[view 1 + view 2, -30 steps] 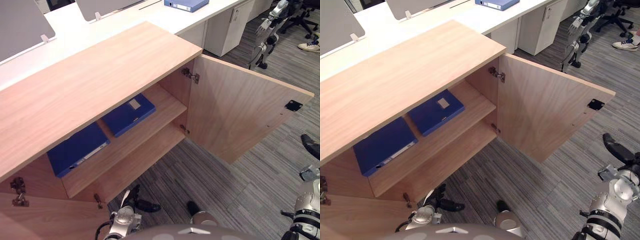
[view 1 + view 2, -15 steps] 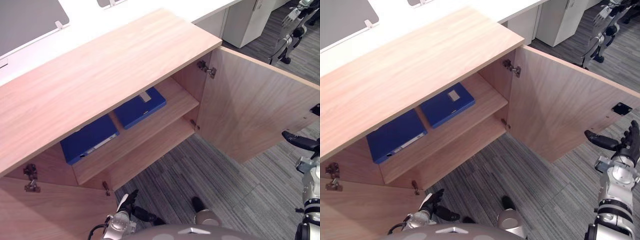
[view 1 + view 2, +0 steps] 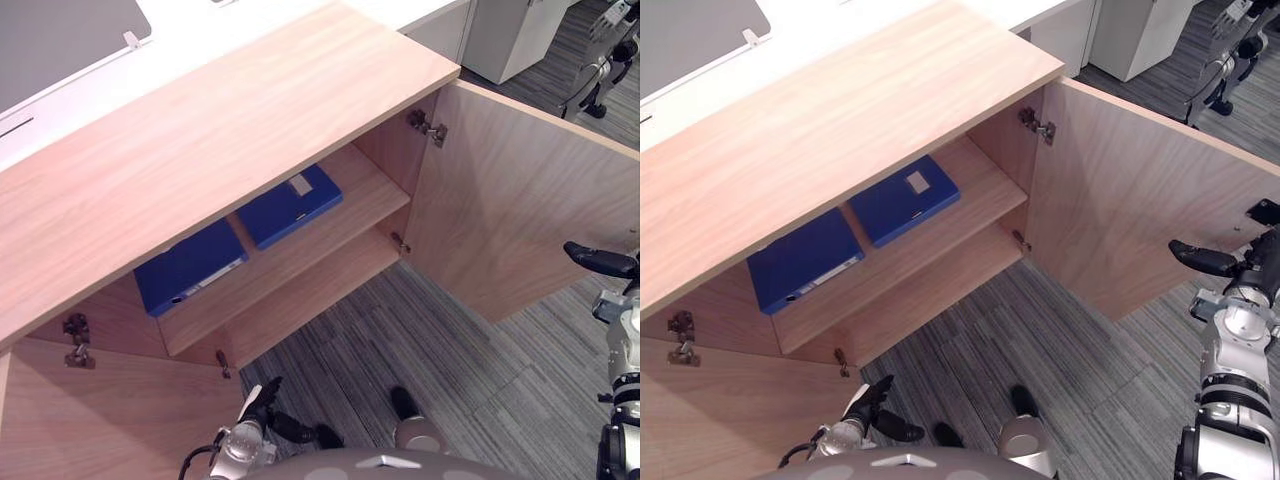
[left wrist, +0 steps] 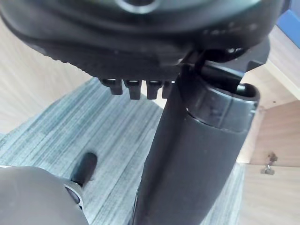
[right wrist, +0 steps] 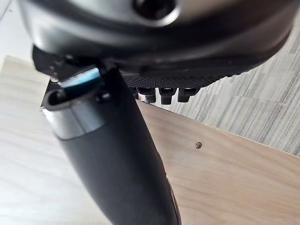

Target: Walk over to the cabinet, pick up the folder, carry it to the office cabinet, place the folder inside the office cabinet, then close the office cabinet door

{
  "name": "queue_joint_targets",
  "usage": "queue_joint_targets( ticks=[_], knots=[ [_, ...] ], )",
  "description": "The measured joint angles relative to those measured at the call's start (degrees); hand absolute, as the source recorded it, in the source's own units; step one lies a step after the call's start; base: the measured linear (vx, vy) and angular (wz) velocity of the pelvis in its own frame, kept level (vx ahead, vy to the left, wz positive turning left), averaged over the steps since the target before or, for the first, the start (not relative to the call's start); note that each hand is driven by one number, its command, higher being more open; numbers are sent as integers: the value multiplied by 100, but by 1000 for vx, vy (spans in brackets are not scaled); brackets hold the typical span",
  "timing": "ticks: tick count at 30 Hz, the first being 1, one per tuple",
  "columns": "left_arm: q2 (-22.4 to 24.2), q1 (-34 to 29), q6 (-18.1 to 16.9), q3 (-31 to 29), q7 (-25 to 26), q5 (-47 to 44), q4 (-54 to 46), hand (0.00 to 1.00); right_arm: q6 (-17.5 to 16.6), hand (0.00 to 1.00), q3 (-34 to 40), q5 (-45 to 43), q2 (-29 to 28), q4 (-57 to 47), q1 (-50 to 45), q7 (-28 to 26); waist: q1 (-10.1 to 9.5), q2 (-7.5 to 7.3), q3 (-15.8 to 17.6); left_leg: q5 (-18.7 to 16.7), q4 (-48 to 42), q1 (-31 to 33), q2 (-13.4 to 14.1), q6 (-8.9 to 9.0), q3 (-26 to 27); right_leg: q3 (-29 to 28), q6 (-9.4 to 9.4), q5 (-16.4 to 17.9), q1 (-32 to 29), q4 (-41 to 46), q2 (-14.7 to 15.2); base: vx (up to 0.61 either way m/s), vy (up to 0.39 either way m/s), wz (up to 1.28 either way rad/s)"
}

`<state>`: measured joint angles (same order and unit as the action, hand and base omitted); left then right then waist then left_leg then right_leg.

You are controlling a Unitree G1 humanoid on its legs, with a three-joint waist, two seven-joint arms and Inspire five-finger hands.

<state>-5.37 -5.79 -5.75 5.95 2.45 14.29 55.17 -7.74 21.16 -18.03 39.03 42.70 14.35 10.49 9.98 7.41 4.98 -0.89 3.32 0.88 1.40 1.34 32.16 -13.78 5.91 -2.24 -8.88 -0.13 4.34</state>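
Two blue folders lie flat on the upper shelf of the open wooden cabinet [image 3: 220,130]: one on the right with a grey label [image 3: 292,205], one on the left [image 3: 190,268]. Both doors stand open: the right door [image 3: 520,210] swung wide, the left door [image 3: 100,420] low at the front. My right hand [image 3: 1215,262] is open, its thumb pointing at the right door's inner face from a short way off. In its wrist view the door's wood [image 5: 225,178] fills the background. My left hand [image 3: 262,395] hangs open low in front of the cabinet, over the carpet.
A white desk [image 3: 200,20] with a grey partition [image 3: 50,40] runs behind the cabinet. A white pedestal unit [image 3: 510,35] and another robot [image 3: 605,60] stand at the far right. Grey carpet [image 3: 450,350] lies in front of the cabinet.
The camera has moved, so the cabinet sits differently in the picture. My right hand has moved sideways to beside the open right door. The folders have not moved.
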Motion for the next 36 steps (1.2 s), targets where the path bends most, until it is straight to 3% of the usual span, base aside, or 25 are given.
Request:
queue_joint_targets(
  ticks=[5,10,18,24,36],
  knots=[
    [0,5,3,-24,1,56,0,100,40,100,11,-10,-181,-765,-443,15,9,-24,16,30,12,16,12,2,-4,0,-8,-76,9,-103,-8,-30,-33,-3],
    [-12,64,9,-93,5,202,1,100,49,100,19,-10,-824,-1921,-1142,4,91,-160,88,103,77,-17,40,23,-109,0,-25,-134,8,-114,-66,-28,-42,-4],
    [-48,182,107,-290,62,220,17,100,53,100,-360,98,-2780,-4048,-2738,-38,112,-571,-42,166,89,-61,128,44,-38,-128,-61,-241,-6,-157,-159,-39,-32,-8],
    [-61,176,232,-291,141,278,24,100,46,100,-1103,450,-3697,-5112,-3847,-211,115,-713,-132,164,106,-105,134,47,71,-267,-44,-303,-13,-138,-164,-5,-2,-11],
    [-122,250,271,-181,210,449,137,100,18,100,-2520,448,-3854,-5593,-4761,-561,105,-892,-213,193,191,-191,108,65,116,-370,-36,-288,-60,104,-173,2,2,-3]
  ],
)
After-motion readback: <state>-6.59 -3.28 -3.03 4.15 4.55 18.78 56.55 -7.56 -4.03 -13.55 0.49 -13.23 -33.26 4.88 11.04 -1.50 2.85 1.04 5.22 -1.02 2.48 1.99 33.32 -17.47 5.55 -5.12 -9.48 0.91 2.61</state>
